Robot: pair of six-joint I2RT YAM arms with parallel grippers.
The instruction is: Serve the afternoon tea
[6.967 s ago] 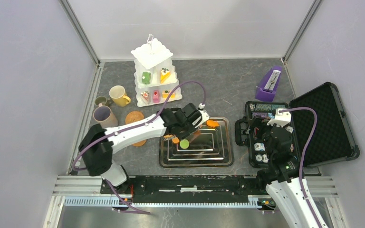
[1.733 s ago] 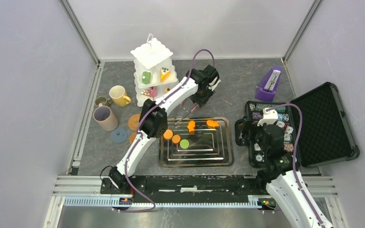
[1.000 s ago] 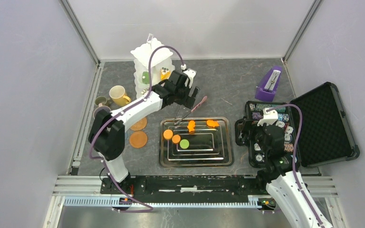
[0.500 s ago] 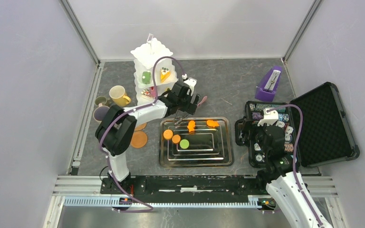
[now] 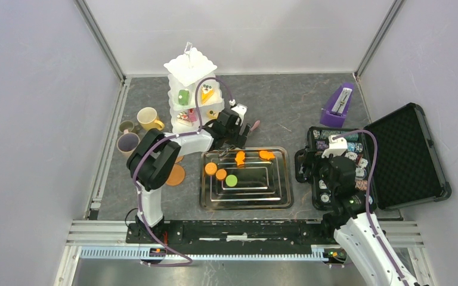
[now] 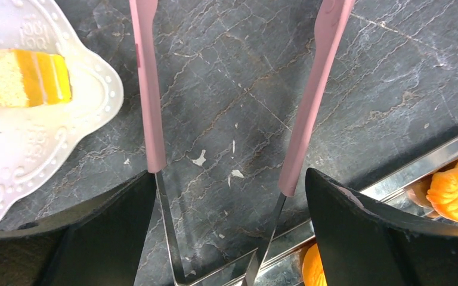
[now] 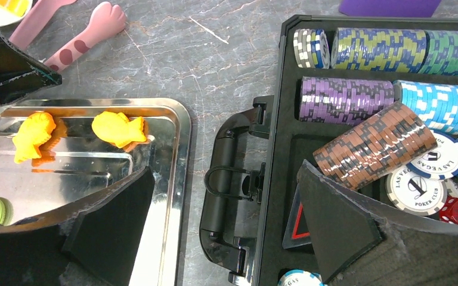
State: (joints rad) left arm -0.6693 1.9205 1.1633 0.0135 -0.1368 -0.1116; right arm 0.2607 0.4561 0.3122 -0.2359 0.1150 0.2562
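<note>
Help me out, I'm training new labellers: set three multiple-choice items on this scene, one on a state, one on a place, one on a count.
1. The black case is: A. shut; B. open, lid swung back; C. upside down.
2. The two orange fish-shaped cakes lie: A. in the metal tray; B. in the black case; C. out of view.
3. How many round biscuits lie in the metal tray? A. one; B. six; C. three.

Key: 1 B, the lid is swung back and the inside shows; 2 A, both sit at the tray's far end; 3 C, two orange and one green.
</note>
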